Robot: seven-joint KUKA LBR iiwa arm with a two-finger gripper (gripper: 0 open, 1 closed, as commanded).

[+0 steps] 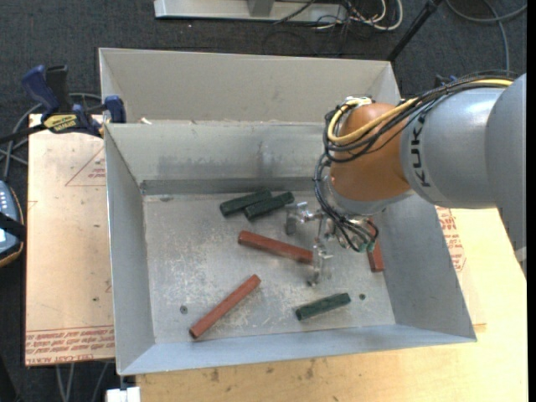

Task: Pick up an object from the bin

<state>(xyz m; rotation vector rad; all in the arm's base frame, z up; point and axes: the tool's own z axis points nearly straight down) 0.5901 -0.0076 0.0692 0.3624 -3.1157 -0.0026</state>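
Observation:
My gripper (307, 243) hangs low over the middle right of the bin floor and is open. One metal fingertip (296, 220) is on the far side and the other (320, 264) on the near side. The right end of a red-brown stick (270, 245) lies between them, flat on the floor and slanting down to the right. A short dark green stick (323, 306) lies just in front of the gripper. Behind it, near the back wall, two dark green sticks (255, 203) lie side by side.
A longer red-brown stick (224, 306) lies diagonally at the front left of the floor. A small red piece (376, 259) rests against the right wall, partly behind the arm's cables. The arm and its orange cover overhang the bin's right side.

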